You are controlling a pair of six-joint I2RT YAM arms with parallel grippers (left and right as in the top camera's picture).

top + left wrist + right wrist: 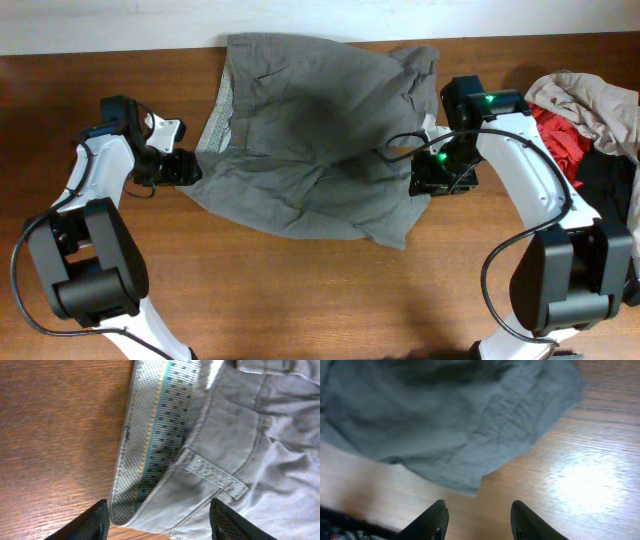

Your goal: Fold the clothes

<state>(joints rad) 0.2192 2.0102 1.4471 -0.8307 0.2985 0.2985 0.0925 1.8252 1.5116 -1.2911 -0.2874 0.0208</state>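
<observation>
The grey-olive shorts (310, 130) lie spread and wrinkled across the table's far middle, the patterned inside of the waistband (218, 110) showing at their left edge. My left gripper (183, 166) is open at the waistband's corner; in the left wrist view the waistband (150, 440) and a belt loop (212, 474) lie between its fingers (160, 522). My right gripper (432, 178) is open over bare wood just off the shorts' right edge; in the right wrist view the hem (470, 435) lies ahead of its empty fingers (477, 520).
A heap of other garments sits at the right edge: pale beige (590, 100), red (560, 135) and black (605, 185). The wooden table (320, 300) runs to a white wall at the back.
</observation>
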